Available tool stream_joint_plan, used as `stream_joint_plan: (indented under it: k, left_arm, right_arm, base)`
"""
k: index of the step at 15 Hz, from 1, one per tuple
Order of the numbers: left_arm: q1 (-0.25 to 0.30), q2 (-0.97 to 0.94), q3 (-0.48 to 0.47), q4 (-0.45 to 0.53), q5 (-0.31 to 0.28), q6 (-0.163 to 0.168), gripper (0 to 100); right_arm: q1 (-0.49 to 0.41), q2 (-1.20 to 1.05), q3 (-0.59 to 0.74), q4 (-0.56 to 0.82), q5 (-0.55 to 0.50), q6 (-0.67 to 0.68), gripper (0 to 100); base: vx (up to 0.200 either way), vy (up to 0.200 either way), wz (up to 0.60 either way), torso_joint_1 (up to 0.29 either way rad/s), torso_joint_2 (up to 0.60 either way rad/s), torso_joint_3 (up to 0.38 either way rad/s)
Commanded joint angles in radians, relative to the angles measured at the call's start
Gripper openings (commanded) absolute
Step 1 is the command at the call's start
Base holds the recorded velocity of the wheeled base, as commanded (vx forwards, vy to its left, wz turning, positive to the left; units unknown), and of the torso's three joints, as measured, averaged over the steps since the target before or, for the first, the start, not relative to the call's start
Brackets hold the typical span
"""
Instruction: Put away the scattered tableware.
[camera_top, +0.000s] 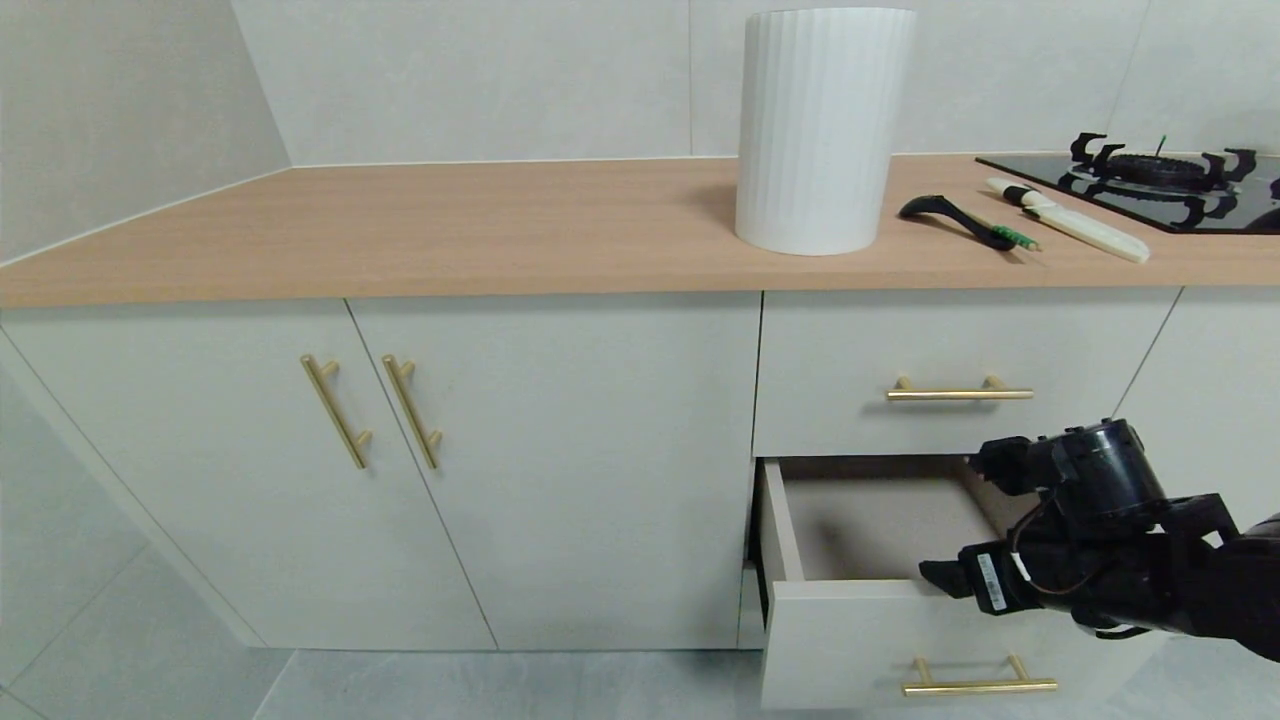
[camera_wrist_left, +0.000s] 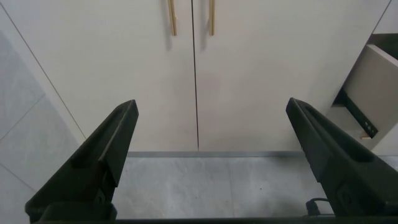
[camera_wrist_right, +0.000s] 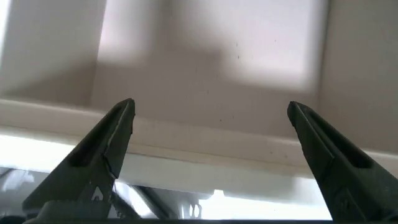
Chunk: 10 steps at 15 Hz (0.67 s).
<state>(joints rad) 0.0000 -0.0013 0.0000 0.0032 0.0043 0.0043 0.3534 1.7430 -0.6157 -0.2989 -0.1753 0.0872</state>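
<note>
Hovering at the open lower drawer (camera_top: 782, 520), the right gripper (camera_top: 960, 518) had its jaws spread wide with nothing between them; in its wrist view the fingers (camera_wrist_right: 115, 134) framed the bare inside of the drawer beyond its front edge. The tableware lay well apart from both grippers, up on the counter (camera_top: 450, 225); a black utensil (camera_top: 958, 220) with a green end rested just right of the white cylinder (camera_top: 815, 130); a knife (camera_top: 1068, 219) with a pale blade lay just beside it, between it and the hob (camera_top: 1150, 175); the two seemed close but not touching. The left gripper (camera_wrist_left: 211, 118) hung low before the cabinet doors (camera_wrist_left: 249, 74), jaws likewise wide apart and holding nothing; past them showed the door handles (camera_wrist_left: 172, 15) and the grey floor (camera_wrist_left: 205, 186).
</note>
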Motion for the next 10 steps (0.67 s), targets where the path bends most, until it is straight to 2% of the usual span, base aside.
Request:
stream_joint_plan:
  k: [1,10]
  left_arm:
    - [0.000,0.001,0.000,0.000,0.000,0.000,100]
    - [0.000,0.001,0.000,0.000,0.000,0.000,100]
  right_arm:
    - [0.016,-0.060,-0.004,0.046,0.007,-0.017,100]
    - [0.113,-0.129,-0.016,0.339,0.005,-0.080,100]
  base:
    - [0.000,0.000,0.00,0.000,0.00,0.000]
    - [0.000,0.000,0.00,0.000,0.00,0.000]
